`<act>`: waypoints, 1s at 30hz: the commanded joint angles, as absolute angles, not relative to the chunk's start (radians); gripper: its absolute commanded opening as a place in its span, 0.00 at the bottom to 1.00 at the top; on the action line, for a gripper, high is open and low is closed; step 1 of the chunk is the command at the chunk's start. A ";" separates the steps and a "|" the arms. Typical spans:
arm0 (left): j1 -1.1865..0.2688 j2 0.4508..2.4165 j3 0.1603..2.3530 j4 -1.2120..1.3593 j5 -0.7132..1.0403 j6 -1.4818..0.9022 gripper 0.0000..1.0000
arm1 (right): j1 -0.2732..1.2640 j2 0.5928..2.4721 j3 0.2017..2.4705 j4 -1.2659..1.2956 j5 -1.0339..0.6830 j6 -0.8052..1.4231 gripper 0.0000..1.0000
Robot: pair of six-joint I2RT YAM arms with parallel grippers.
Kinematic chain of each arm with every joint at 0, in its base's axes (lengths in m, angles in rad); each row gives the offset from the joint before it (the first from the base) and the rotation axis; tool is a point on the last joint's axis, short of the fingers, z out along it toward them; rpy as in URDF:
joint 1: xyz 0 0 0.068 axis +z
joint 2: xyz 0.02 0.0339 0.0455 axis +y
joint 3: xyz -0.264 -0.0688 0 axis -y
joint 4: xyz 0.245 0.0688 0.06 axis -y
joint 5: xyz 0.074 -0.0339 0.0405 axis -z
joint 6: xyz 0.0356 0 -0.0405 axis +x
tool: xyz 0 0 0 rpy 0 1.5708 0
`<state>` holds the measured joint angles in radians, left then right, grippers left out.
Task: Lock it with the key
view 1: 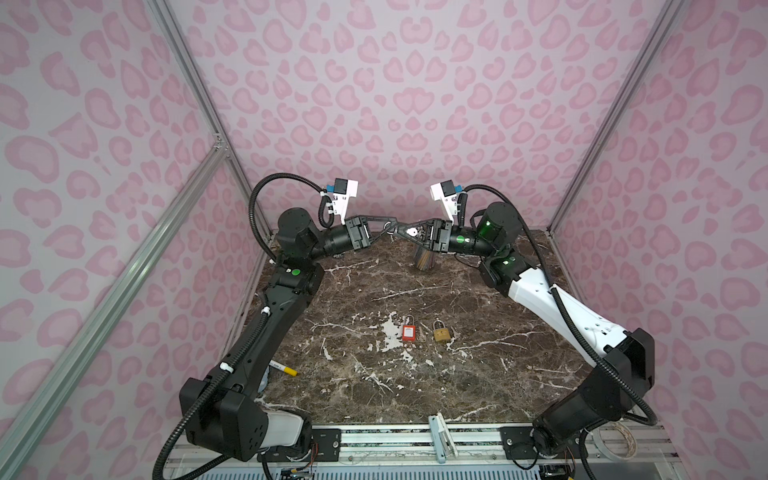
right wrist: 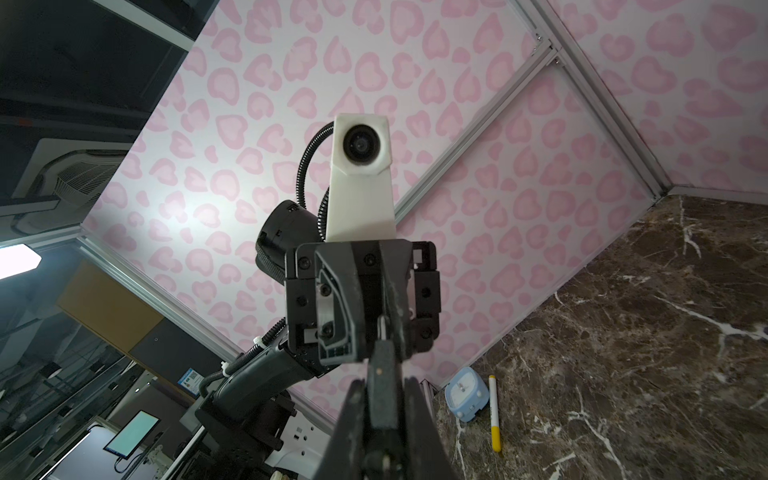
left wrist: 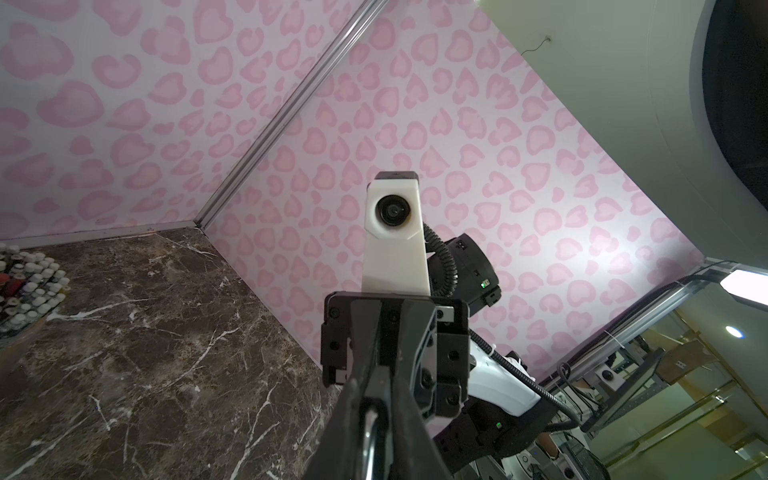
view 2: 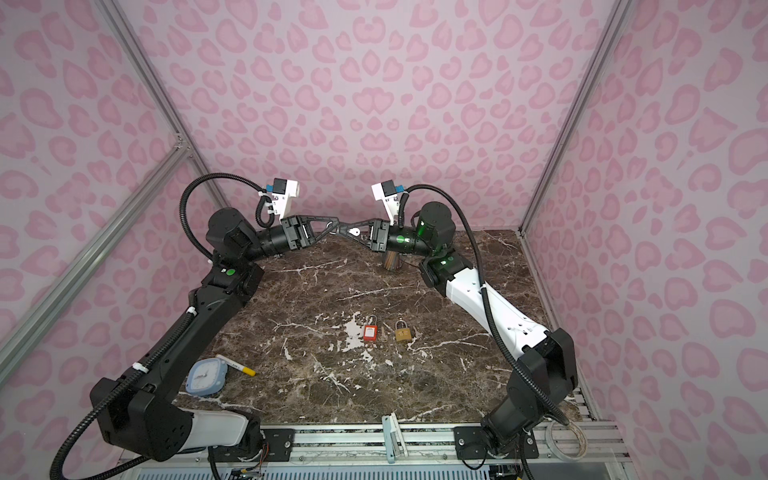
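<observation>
Both arms are raised at the back of the marble table [view 1: 374, 395], their tips meeting in mid-air. My right gripper [view 1: 399, 231] [right wrist: 384, 374] is shut on a lock's body [right wrist: 382, 386], a dark slab in the right wrist view and a pale piece [view 1: 411, 232] from above. My left gripper [view 1: 388, 229] [left wrist: 374, 399] is shut on the lock's silver shackle [left wrist: 371, 436]. I cannot make out a key in either grip. A thin grey key-like piece [view 1: 422, 333] lies on the table.
A red padlock [view 1: 408, 331] and a brass padlock [view 1: 440, 332] lie mid-table. A metal cup of sticks [view 1: 424, 262] stands under the right gripper. A blue clock [view 2: 205, 376] and a yellow-tipped marker [view 1: 284, 369] lie by the left arm. A tape roll [view 2: 567, 440] sits front right.
</observation>
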<state>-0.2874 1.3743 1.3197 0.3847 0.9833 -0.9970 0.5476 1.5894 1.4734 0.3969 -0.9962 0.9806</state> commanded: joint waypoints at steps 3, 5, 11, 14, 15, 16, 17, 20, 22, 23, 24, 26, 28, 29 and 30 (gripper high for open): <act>-0.289 1.368 1.315 0.402 1.003 -0.982 0.03 | 0.549 1.595 1.477 0.439 -0.996 0.977 0.10; -0.289 1.368 1.317 0.402 1.002 -0.985 0.03 | 0.548 1.592 1.477 0.439 -0.995 0.977 0.21; -0.288 1.366 1.322 0.406 0.991 -0.986 0.03 | 0.526 1.568 1.453 0.460 -0.998 0.989 0.38; -0.287 1.371 1.330 0.409 0.991 -0.989 0.03 | 0.510 1.550 1.432 0.454 -0.995 0.988 0.40; -0.288 1.373 1.329 0.412 0.992 -0.991 0.03 | 0.504 1.545 1.422 0.453 -0.996 0.986 0.40; -0.288 1.374 1.331 0.414 0.992 -0.993 0.03 | 0.498 1.537 1.412 0.454 -0.998 0.986 0.40; -0.287 1.374 1.331 0.413 0.992 -0.993 0.04 | 0.493 1.531 1.404 0.454 -0.998 0.987 0.40; -0.288 1.376 1.331 0.416 0.991 -0.993 0.03 | 0.481 1.512 1.380 0.451 -1.000 0.985 0.40; -0.287 1.379 1.332 0.417 0.992 -0.997 0.04 | 0.481 1.503 1.366 0.449 -1.000 0.985 0.38; -0.287 1.380 1.332 0.420 0.992 -0.998 0.03 | 0.481 1.499 1.361 0.450 -1.000 0.985 0.37; -0.288 1.380 1.331 0.424 0.993 -1.001 0.04 | 0.482 1.497 1.355 0.451 -1.001 0.986 0.37; -0.288 1.384 1.331 0.434 0.992 -1.009 0.03 | 0.482 1.491 1.344 0.454 -0.999 0.988 0.36; -0.287 1.385 1.333 0.434 0.993 -1.010 0.04 | 0.480 1.489 1.335 0.470 -1.000 0.997 0.35; -0.288 1.386 1.335 0.434 0.994 -1.010 0.04 | 0.481 1.489 1.330 0.482 -1.000 1.006 0.33; -0.288 1.387 1.336 0.433 0.994 -1.009 0.04 | 0.482 1.489 1.327 0.490 -0.999 1.012 0.31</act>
<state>-0.2882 1.3823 1.3205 0.3840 0.9909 -1.0012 0.4816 1.4902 1.3365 0.4400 -0.9947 0.9936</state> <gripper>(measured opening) 0.075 0.318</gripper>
